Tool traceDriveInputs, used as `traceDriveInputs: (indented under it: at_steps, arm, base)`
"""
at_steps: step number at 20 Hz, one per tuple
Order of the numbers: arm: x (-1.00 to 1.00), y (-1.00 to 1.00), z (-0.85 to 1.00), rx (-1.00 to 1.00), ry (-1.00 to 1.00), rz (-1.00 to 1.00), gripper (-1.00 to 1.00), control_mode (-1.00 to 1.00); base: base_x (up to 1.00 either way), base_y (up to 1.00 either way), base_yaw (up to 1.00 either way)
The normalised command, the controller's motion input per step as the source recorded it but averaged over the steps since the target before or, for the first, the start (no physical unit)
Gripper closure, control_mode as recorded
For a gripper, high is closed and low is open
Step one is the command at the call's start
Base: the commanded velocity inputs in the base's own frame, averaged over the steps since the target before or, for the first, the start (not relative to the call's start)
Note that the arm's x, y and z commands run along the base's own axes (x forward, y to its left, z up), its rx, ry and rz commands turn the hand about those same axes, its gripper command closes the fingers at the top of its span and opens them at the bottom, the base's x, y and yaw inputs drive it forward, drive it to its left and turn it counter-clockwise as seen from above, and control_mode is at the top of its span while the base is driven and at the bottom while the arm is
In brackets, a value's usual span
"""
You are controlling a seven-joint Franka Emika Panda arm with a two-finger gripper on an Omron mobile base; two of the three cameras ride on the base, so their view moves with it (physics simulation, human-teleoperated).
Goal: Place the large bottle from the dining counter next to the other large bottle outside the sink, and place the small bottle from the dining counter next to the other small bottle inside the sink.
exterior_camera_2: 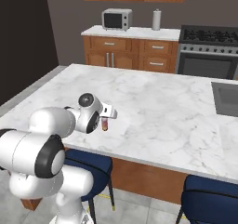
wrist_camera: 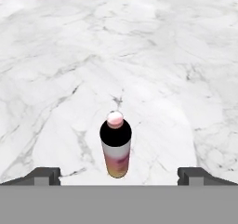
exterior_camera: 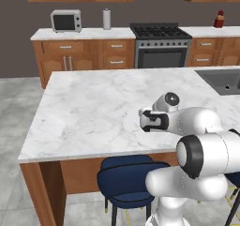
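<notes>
The small bottle (wrist_camera: pixel 115 146) stands upright on the dining counter (exterior_camera: pixel 93 112) near its front edge. It has a pale pink cap, a dark upper body, a white band and an orange-pink base. My gripper (wrist_camera: pixel 120 176) hovers just above and behind it, open, with one fingertip wide on each side and touching nothing. In the right base view the bottle (exterior_camera_2: pixel 105 124) shows as a small reddish shape just under the gripper (exterior_camera_2: pixel 109 112). In the left base view the hand (exterior_camera: pixel 151 121) covers it. The sink (exterior_camera: pixel 220 79) lies at the counter's far right. The large bottles are out of view.
Blue stools (exterior_camera: pixel 126 178) (exterior_camera_2: pixel 209 200) stand under the counter's near edge beside my base. Behind the island, the back counter carries a microwave (exterior_camera: pixel 66 20) and a paper towel roll (exterior_camera: pixel 107 19), beside a stove (exterior_camera: pixel 159 33). A red bottle-like object (exterior_camera: pixel 219 19) stands at the far right.
</notes>
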Motion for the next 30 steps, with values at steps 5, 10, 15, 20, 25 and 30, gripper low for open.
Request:
traceDriveInputs:
  at_steps: [5, 10, 15, 20, 25, 30]
  arm:
    - [0.14, 0.0, 0.0, 0.0, 0.0, 0.0, -1.0, -1.0]
    - [0.19, 0.0, -0.04, 0.0, 0.0, 0.0, -1.0, -1.0]
    - [0.06, 0.0, -0.1, 0.0, 0.0, 0.0, -1.0, -1.0]
    - [0.0, 0.0, -0.07, 0.0, 0.0, 0.0, -1.0, -1.0]
    - [0.1, 0.0, 0.0, 0.0, 0.0, 0.0, -1.0, -1.0]
    - [0.14, 0.0, 0.0, 0.0, 0.0, 0.0, -1.0, -1.0]
  base:
    - [0.0, 0.0, 0.0]
    - [0.0, 0.0, 0.0]
    - [0.0, 0.0, 0.0]
    - [0.0, 0.0, 0.0]
    - [0.0, 0.0, 0.0]
    - [0.0, 0.0, 0.0]
